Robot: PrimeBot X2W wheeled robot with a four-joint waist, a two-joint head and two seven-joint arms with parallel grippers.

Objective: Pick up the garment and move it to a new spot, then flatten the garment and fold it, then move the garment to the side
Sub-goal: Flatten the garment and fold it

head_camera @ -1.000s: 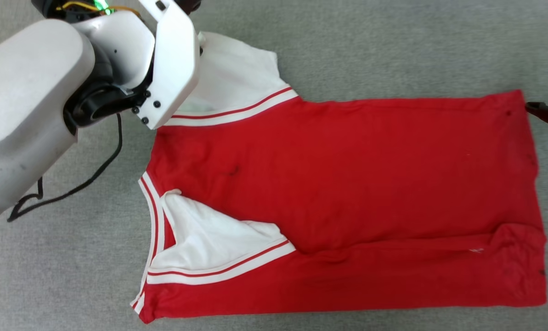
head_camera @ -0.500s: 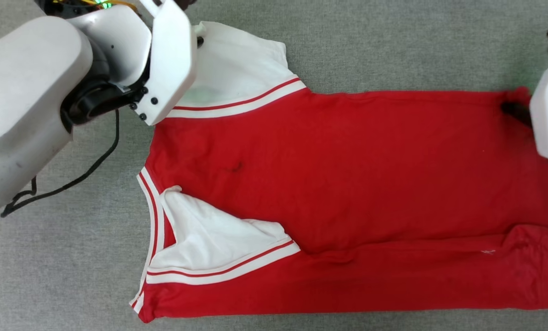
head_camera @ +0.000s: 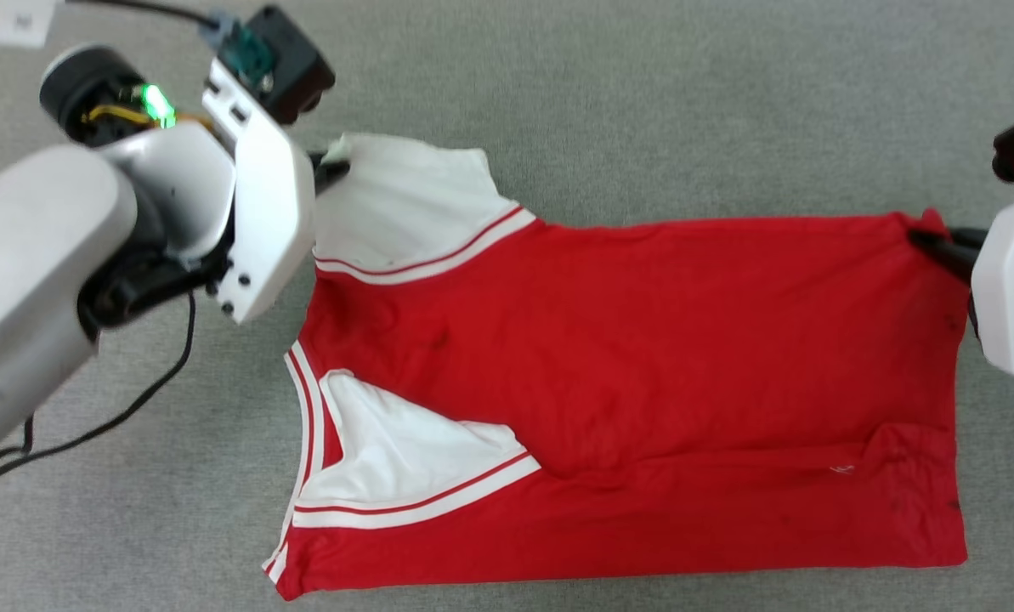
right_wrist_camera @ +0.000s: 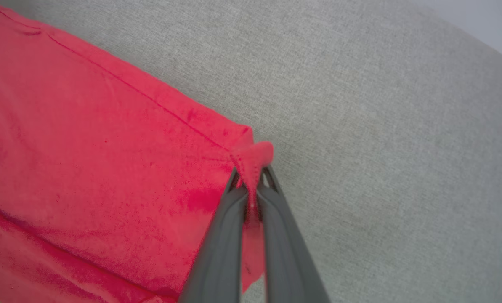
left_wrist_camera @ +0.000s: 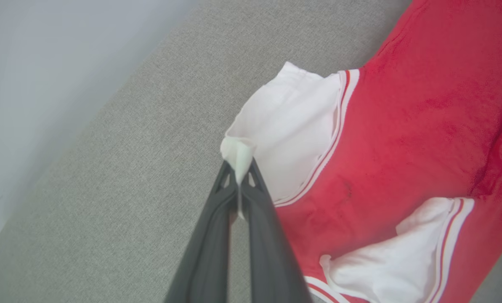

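Showing the fold step of the task, with both grips set on the garment's far long edge. The grey cloth-covered table [head_camera: 642,102] carries the garment [head_camera: 642,340], which lies spread lengthwise across its middle, collar end toward the robot's left and hem end toward its right. The numerals are not on the side facing up. Along the garment's near long edge a strip of red cloth is already turned in over the body, and the near white sleeve [head_camera: 405,450] is folded onto the chest. The pale left forearm [head_camera: 39,255] stands beside the garment's collar end.

The far white sleeve [head_camera: 413,204] juts out from the garment's far edge. The left gripper [left_wrist_camera: 239,166] has its fingers closed tight on the tip of that sleeve, a small tuft of white cloth standing up between them. The right gripper [right_wrist_camera: 253,172] has its fingers closed tight on the garment's far hem corner [right_wrist_camera: 255,153], which is bunched into a red peak. That far edge appears slightly raised, though the head view does not settle this.

The next move, as judged here, calls for lifting both held points together, keeping the edge taut between them, and carrying it over toward the garment's near edge. Uneven travel would skew the fold.

A black cable [head_camera: 133,399] trails beside the garment's collar end. No container takes part; the garment rests directly on the table.
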